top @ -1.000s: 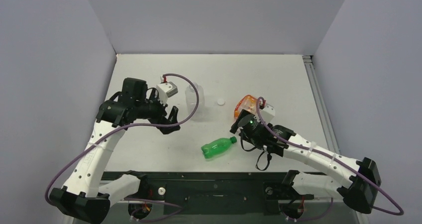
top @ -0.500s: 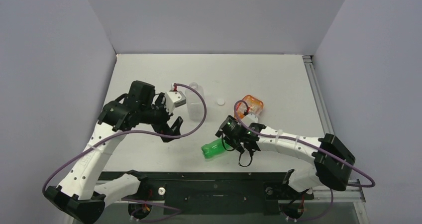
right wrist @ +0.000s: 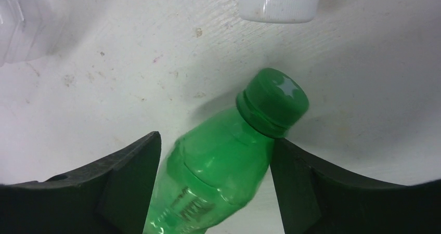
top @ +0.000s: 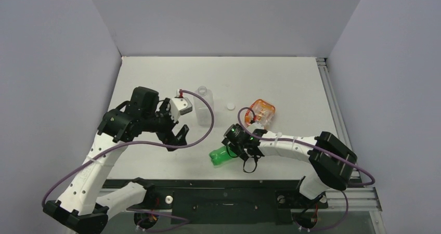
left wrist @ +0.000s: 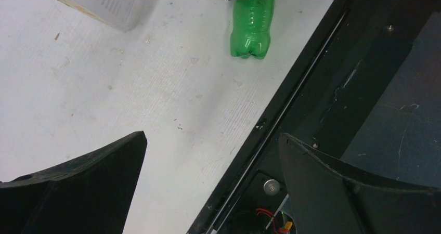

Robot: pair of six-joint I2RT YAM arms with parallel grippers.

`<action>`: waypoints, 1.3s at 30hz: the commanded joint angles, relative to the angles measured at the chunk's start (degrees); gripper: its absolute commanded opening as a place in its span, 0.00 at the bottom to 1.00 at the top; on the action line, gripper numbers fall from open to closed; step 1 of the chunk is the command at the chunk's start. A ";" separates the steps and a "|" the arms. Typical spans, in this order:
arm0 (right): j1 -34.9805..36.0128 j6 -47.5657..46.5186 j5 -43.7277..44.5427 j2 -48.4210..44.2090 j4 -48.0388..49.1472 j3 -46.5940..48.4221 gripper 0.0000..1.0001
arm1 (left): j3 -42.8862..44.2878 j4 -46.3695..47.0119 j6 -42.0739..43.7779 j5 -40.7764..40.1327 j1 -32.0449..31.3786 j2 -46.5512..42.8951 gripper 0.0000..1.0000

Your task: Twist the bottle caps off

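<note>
Your right gripper [right wrist: 214,143] is spread wide and straddles the shoulder of the green bottle [right wrist: 208,177], gripping nothing; a sliver of gap shows on the left pad, while the right pad looks close to touching. The bottle lies on its side on the table [top: 156,78], near the front edge, with its green cap [right wrist: 274,101] on and pointing to about 2 o'clock in the top view. A white cap [right wrist: 280,3] on another bottle's neck sits at 12 o'clock from the green one in the wrist view, well apart. The clear bottle [top: 204,105] stands upright at about 11 o'clock from the green one, and the orange bottle [top: 261,111] sits at 1 o'clock. Your left gripper [left wrist: 210,140] hangs parted and empty at 9 o'clock from the green bottle, well apart from it. The step in hand looks like securing the green bottle, so close the right pads squarely on the shoulder just below the cap, not on the cap itself, or the neck will have nothing left for the other hand. The thin wall will likely dent and roll, so squeeze slowly and centre first. Lift the cap end clear of the table before you bring the left gripper in toward 2 o'clock for the cap, and keep it wide of the clear bottle on the way.
</note>
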 commanded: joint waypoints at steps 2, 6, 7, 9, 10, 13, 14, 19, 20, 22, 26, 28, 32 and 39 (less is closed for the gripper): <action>-0.02 1.03 1.73 1.22 3.06 1.10 0.60 | -0.11 1.36 0.44 2.62 -0.35 -1.80 0.97; 0.05 1.08 2.82 0.74 2.87 0.95 0.42 | -5.37 6.66 0.59 2.62 -0.35 -5.53 0.97; 0.17 1.26 3.29 0.09 2.98 0.91 0.37 | -9.43 9.50 0.44 1.80 -0.35 -9.32 0.97; 0.20 1.05 3.68 -0.60 2.69 1.38 0.32 | -11.69 12.56 0.29 1.65 -0.41 -11.98 0.97; 0.22 0.30 4.71 -0.92 2.60 1.68 0.30 | -12.11 13.42 0.36 2.10 -0.54 -12.79 0.97; 0.89 -3.19 8.33 -2.95 1.03 5.66 0.22 | -11.49 14.67 -0.33 3.60 -0.69 -13.44 0.96; 1.27 -5.86 10.97 -3.41 0.03 7.16 0.21 | -11.42 15.75 -0.70 4.04 -0.69 -13.99 0.96; 7.99 -16.52 26.17 -8.57 -5.65 18.80 0.20 | -11.05 19.50 -3.66 6.65 -0.70 -16.13 0.97; 9.17 -18.21 28.39 -9.39 -5.86 19.97 0.20 | -10.32 19.75 -4.12 7.66 -0.70 -16.05 0.97; 12.92 -23.36 34.86 -11.42 -6.04 23.34 0.20 | -9.36 20.80 -6.08 9.33 -0.70 -15.87 0.97; 19.70 -32.99 44.16 -12.95 -7.08 31.22 0.21 | -9.83 29.36 -15.90 8.41 -0.70 -18.31 0.97; 23.75 -37.61 47.75 -12.76 -6.90 35.08 0.22 | -10.85 34.41 -19.75 7.43 -0.70 -20.25 0.97; 28.32 -45.98 52.15 -11.59 -4.57 37.48 0.23 | -10.74 38.97 -25.29 8.65 -0.70 -20.59 0.97; 31.41 -54.80 54.02 -11.12 0.73 38.21 0.24 | -8.86 40.00 -29.32 16.82 -0.70 -18.69 0.97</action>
